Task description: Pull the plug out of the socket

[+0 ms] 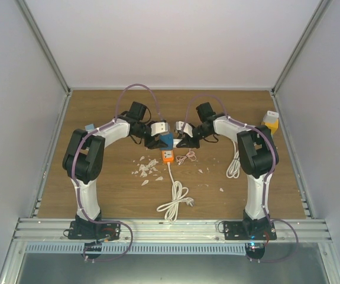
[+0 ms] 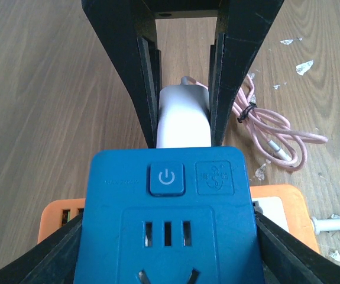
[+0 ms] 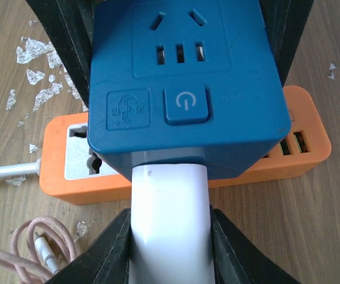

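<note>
Right gripper pinches plug edges, left gripper socket

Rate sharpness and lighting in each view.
Top view: soft, even light, small things like the orange power strip lack detail. Left wrist: blue socket cube sharp, no glare, pink cable behind also in focus. Right wrist: white plug bright, not blown out, table grain crisp.

ENCLOSED TEST BENCH: Wood-grain tabletop boxed in by plain white panels at back, L & R, joined by aluminium corner posts. Slotted alum. rail runs along the near edge, w/ grey sheet metal below. Lighting even, diffuse; walls unmarked.
</note>
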`<state>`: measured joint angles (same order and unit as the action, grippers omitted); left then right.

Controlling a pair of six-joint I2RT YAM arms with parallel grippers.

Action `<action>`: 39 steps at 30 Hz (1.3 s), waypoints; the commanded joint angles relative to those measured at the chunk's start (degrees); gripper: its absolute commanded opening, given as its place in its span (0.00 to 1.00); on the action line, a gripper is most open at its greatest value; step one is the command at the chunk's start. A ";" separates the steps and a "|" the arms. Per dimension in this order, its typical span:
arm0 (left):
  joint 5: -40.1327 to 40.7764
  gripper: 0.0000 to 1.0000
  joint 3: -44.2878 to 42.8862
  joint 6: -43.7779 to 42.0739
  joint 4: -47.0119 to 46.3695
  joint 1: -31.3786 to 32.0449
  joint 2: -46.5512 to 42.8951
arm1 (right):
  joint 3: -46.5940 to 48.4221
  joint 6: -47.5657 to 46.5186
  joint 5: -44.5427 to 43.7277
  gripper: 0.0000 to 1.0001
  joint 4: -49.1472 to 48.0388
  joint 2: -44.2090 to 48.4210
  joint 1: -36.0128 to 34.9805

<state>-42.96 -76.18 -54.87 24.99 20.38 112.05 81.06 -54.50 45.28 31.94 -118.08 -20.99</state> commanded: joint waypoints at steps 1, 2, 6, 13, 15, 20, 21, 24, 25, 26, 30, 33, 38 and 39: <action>5.62 0.18 0.73 -2.26 3.12 -0.31 0.72 | -1.72 -2.00 -3.04 0.07 3.81 -0.89 3.67; 5.88 0.17 0.73 -2.32 3.26 -0.49 0.65 | -2.10 -2.47 -3.53 0.06 4.08 -0.92 4.27; 6.62 0.14 0.27 -2.56 3.58 -1.00 0.92 | -3.71 -3.80 -4.68 0.05 4.58 -0.74 5.89; 7.16 0.12 0.18 -2.52 3.69 -1.13 1.46 | -4.02 -4.91 -5.47 0.04 5.76 -0.31 8.06; 7.39 0.12 0.23 -2.57 3.63 -1.14 1.50 | -3.93 -5.08 -5.22 0.04 6.13 -0.19 8.55; 7.64 0.11 0.01 -2.47 3.90 -1.27 1.51 | -3.16 -5.21 -5.50 0.03 7.53 0.20 8.78; 7.62 0.11 -0.07 -2.32 4.00 -1.31 1.58 | -2.92 -4.98 -5.54 0.03 8.01 0.41 8.78; 7.63 0.10 -0.50 -1.98 4.41 -1.26 1.75 | -2.56 -4.50 -6.08 0.02 9.34 0.96 8.85; 7.73 0.10 -0.50 -2.06 4.46 -1.30 1.77 | -2.37 -4.47 -6.46 0.02 9.93 1.08 8.79; 7.91 0.10 -0.39 -2.14 4.44 -1.31 1.66 | -2.27 -4.47 -6.88 0.01 10.46 1.22 8.85; 8.35 0.10 -0.28 -2.26 4.63 -1.25 1.72 | -2.23 -4.65 -8.52 0.01 11.45 1.67 8.79; 8.62 0.10 -0.24 -2.43 4.54 -1.28 1.66 | -2.14 -4.83 -9.66 0.01 11.88 2.00 8.80; 8.72 0.09 -0.63 -2.34 4.74 -1.27 1.68 | -2.16 -5.16 -10.10 0.00 12.53 2.52 9.11; 8.86 0.09 -0.59 -2.43 4.78 -1.26 1.64 | -2.21 -5.25 -10.32 0.00 12.67 2.57 9.29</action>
<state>-42.41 -76.79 -55.00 23.57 21.98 112.68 79.48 -59.57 46.11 35.55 -116.99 -17.96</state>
